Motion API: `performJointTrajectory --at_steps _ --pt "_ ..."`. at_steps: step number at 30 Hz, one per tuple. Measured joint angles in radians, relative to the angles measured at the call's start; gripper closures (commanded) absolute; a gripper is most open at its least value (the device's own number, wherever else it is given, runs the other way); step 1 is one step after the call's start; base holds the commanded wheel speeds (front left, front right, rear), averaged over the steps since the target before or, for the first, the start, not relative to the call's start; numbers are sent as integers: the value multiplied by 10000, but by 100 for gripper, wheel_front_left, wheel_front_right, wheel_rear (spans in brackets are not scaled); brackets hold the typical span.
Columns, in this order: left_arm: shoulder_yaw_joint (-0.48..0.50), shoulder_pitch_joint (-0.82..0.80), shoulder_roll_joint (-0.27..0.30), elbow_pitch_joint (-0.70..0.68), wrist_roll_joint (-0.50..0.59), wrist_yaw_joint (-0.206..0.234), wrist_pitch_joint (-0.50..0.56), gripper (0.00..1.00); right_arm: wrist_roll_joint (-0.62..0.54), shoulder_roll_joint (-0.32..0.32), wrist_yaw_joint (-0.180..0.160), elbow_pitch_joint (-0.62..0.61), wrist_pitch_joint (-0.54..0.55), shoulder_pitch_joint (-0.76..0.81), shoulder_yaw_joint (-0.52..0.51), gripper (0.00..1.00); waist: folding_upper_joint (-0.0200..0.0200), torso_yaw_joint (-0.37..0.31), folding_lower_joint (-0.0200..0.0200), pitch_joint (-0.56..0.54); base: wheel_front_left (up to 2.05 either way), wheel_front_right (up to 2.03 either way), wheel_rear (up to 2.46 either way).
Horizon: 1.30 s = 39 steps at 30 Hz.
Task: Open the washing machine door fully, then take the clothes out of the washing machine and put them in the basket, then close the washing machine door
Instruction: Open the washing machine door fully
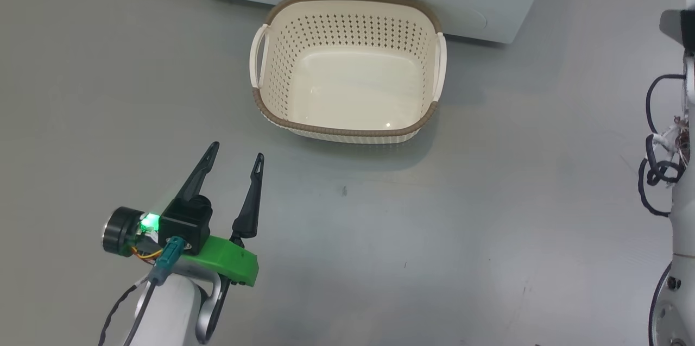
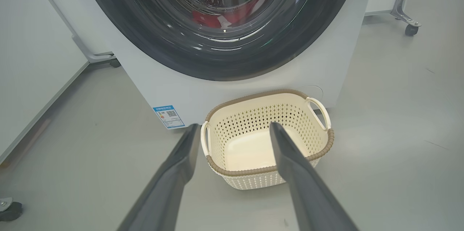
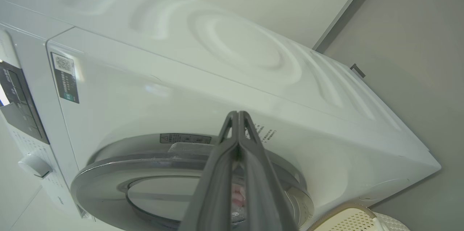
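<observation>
one empty basket (image 1: 347,131) lies lengthwise along the washing machine (image 1: 483,9), which holds red clothes (image 2: 203,19); left gripper (image 1: 238,150) released, right gripper (image 3: 237,114) clenched.

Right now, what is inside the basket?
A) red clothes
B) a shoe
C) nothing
C: the basket shows only its bare cream bottom, and the red clothes can be seen through the window of the washing machine door.
</observation>
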Motion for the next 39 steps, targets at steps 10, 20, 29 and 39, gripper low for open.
performJointTrajectory --at_steps 10,20,29,39 --pt "-288 -340 -29 -10 -130 0 0 0 -4 -173 -251 506 688 -1766 424 100 0 473 0 826 0 0 0" --pt "-594 -628 -65 6 -426 0 0 0 487 -150 -424 1243 1214 -2796 284 100 0 851 0 1299 0 0 0" --pt "-754 -709 -79 50 -581 2 0 0 1313 165 -514 1833 1626 -3747 -98 100 0 1165 0 1556 0 0 0" --pt "-884 -723 -94 115 -736 102 0 0 1499 169 -527 2566 1985 -4360 -90 100 0 1410 0 1711 0 0 0"
